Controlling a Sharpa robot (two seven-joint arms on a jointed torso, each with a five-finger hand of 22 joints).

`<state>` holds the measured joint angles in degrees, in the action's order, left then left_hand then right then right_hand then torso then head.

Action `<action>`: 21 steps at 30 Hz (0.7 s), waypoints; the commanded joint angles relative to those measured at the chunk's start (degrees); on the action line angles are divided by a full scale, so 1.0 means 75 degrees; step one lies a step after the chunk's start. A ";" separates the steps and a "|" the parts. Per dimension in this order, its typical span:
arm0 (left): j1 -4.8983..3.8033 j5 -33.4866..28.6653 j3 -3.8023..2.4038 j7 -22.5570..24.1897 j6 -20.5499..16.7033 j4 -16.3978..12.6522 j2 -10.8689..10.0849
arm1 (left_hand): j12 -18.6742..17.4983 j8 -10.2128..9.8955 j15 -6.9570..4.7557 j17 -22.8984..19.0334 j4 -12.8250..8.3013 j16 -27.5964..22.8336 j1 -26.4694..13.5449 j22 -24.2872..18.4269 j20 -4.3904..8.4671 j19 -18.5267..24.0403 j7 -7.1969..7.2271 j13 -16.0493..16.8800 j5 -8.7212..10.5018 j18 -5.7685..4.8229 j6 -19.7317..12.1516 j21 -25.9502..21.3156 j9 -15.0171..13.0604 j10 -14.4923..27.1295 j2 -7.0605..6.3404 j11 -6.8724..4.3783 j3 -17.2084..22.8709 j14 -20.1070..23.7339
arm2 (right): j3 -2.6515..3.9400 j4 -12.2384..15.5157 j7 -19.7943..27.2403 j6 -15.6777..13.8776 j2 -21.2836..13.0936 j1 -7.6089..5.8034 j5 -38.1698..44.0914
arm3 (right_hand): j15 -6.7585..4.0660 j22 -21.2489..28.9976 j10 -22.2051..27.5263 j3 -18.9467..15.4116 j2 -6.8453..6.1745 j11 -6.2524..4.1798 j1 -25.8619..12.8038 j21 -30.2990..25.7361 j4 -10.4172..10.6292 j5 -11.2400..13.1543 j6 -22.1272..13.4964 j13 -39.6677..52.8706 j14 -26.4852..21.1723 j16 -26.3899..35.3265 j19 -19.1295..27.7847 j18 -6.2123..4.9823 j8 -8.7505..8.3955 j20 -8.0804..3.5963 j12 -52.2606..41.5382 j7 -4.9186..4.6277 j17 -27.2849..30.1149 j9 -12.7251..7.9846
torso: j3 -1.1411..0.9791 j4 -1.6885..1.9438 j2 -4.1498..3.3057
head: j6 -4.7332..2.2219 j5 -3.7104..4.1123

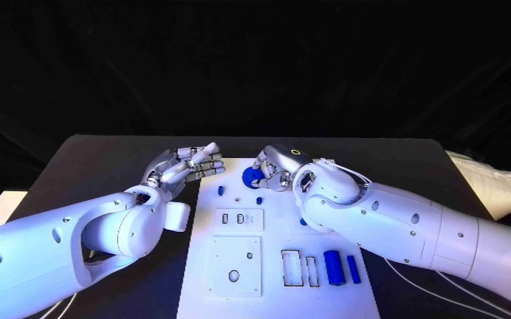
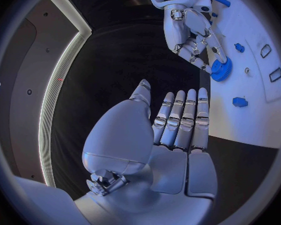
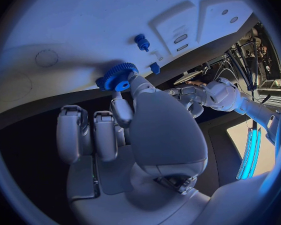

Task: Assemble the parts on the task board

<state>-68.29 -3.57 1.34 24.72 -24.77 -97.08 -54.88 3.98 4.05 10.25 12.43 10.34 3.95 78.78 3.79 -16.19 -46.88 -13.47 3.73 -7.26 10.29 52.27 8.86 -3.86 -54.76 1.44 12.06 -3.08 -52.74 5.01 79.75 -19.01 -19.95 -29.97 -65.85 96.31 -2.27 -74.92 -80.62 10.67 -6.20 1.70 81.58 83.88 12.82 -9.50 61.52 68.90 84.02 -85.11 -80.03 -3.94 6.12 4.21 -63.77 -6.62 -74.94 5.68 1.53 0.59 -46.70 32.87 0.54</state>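
Note:
The white task board lies in the middle of the black table. My right hand hovers over the board's far end and pinches a blue gear at its fingertips; the gear sits close above the board. My left hand is open with straight fingers, just off the board's far left corner and holding nothing. In the left wrist view the left hand lies flat, with the right hand and the gear beyond it.
A small blue piece and a blue peg stand near the board's far end. Two blue cylinders lie at its near right. Rectangular slots and recessed plates mark the board. A pale object sits off the table's right edge.

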 commanded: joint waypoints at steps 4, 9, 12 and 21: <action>-0.0012 -0.0090 -0.0008 0.0193 -0.0060 -0.0012 0.0009 | -0.0036 -0.0025 0.0013 -0.0010 -0.0045 -0.0042 0.0007 0.0000 -0.0012 0.0042 -0.0165 -0.0006 0.0017 -0.0012 -0.0059 -0.0050 -0.0001 0.0069 0.0058 0.0007 -0.0002 0.0052 | -0.0004 0.0001 -0.0064 0.0283 0.0001 0.0008 0.0156 | -0.0005 -0.0134 -0.0006 0.0002 0.0054 -0.0013 0.0012 0.0041 0.0031 -0.0040 -0.0001 0.0006 0.0522 -0.0004 -0.0053 0.0118 -0.0008 -0.0011 -0.0007 -0.0008 -0.0553 0.0007 | -0.0008 0.0004 0.0001 | 0.0005 0.0001; -0.0012 -0.0098 -0.0008 0.0193 -0.0050 -0.0009 0.0009 | -0.0036 -0.0025 0.0015 -0.0021 -0.0048 -0.0043 0.0009 0.0000 -0.0014 0.0046 -0.0165 -0.0006 0.0018 -0.0013 -0.0063 -0.0053 -0.0001 0.0075 0.0058 0.0008 0.0000 0.0060 | -0.0005 0.0020 -0.0085 0.0221 -0.0007 0.0011 0.0175 | 0.0000 -0.0131 0.0000 -0.0003 0.0037 -0.0006 -0.0013 0.0040 0.0035 -0.0036 -0.0009 0.0000 0.0520 0.0001 -0.0050 0.0117 -0.0022 -0.0007 0.0009 -0.0014 -0.0543 0.0005 | -0.0012 -0.0004 -0.0002 | 0.0004 -0.0004; -0.0012 -0.0105 -0.0008 0.0191 -0.0045 -0.0008 0.0011 | -0.0036 -0.0025 0.0016 -0.0026 -0.0049 -0.0044 0.0009 0.0001 -0.0014 0.0048 -0.0166 -0.0006 0.0017 -0.0012 -0.0065 -0.0054 -0.0001 0.0077 0.0058 0.0009 0.0000 0.0063 | -0.0005 0.0022 -0.0115 0.0148 -0.0008 0.0014 0.0195 | 0.0011 -0.0125 0.0012 -0.0016 -0.0004 0.0007 -0.0055 0.0036 0.0039 -0.0033 -0.0052 -0.0010 0.0513 0.0015 -0.0043 0.0116 -0.0063 0.0001 0.0037 -0.0030 -0.0518 -0.0006 | -0.0012 -0.0009 -0.0001 | 0.0007 -0.0002; -0.0012 -0.0110 -0.0008 0.0174 -0.0034 -0.0007 0.0019 | -0.0037 -0.0026 0.0018 -0.0040 -0.0051 -0.0044 0.0010 0.0002 -0.0016 0.0051 -0.0169 -0.0007 0.0018 -0.0012 -0.0071 -0.0056 0.0000 0.0086 0.0057 0.0012 0.0001 0.0072 | -0.0006 0.0001 -0.0102 0.0006 0.0005 0.0017 0.0098 | 0.0245 0.0030 0.0311 -0.0566 -0.0391 0.0281 -0.0453 -0.0049 0.0489 0.0217 -0.1548 -0.0458 0.0458 0.0152 0.0089 0.0081 -0.0350 0.0211 0.0729 -0.0330 -0.0289 -0.0257 | -0.0010 0.0001 0.0001 | -0.0003 0.0024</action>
<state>-68.29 -4.17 1.34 25.22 -25.28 -97.07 -54.86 3.98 4.05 10.45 12.18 10.34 3.95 78.78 3.80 -16.19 -46.88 -13.27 3.73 -7.26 10.29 52.07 8.65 -3.87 -54.56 1.44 12.26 -3.08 -52.54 4.96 79.74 -19.49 -19.65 -29.98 -65.75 96.86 -0.70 -74.75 -78.55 6.96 -9.08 3.76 78.70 83.88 16.33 -7.62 50.27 65.55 83.92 -84.22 -79.39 -3.94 3.62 5.47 -58.47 -9.04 -74.92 3.79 1.43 0.54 -46.70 32.88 0.65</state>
